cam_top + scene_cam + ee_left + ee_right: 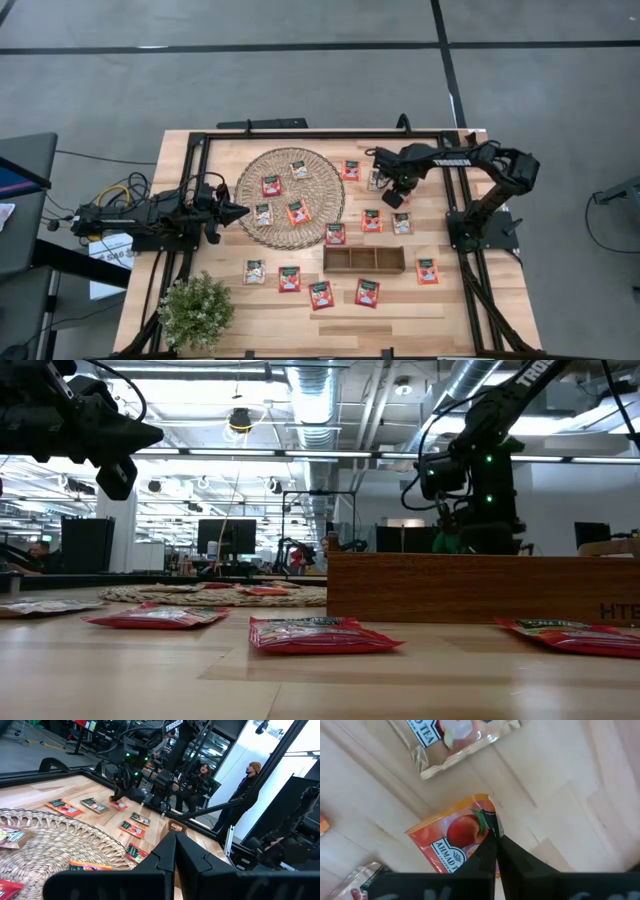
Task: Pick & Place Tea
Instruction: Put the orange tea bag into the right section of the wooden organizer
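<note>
Several flat tea sachets lie on the table and on the round wicker mat (290, 235). My right gripper (393, 196) points down at the far right and is shut on an orange tea sachet (451, 837) with a peach picture. A beige sachet (447, 742) lies flat on the wood just beside it. My left gripper (240, 211) is shut and level at the mat's left edge, holding nothing; its fingers (165, 852) show in the left wrist view. My right gripper pinches the orange sachet between its two fingertips at one edge near a corner (487, 820), coming from above and pointing down. The sachet sits tilted under the fingers. Whether its far end still touches the table I cannot tell.
A narrow wooden three-compartment tray (364, 260) stands toward the near right, with red sachets (321, 294) in front of it. A potted plant (195, 312) sits at the near left corner. A black frame rail (320, 134) borders the table. People stand beyond the table (250, 775).
</note>
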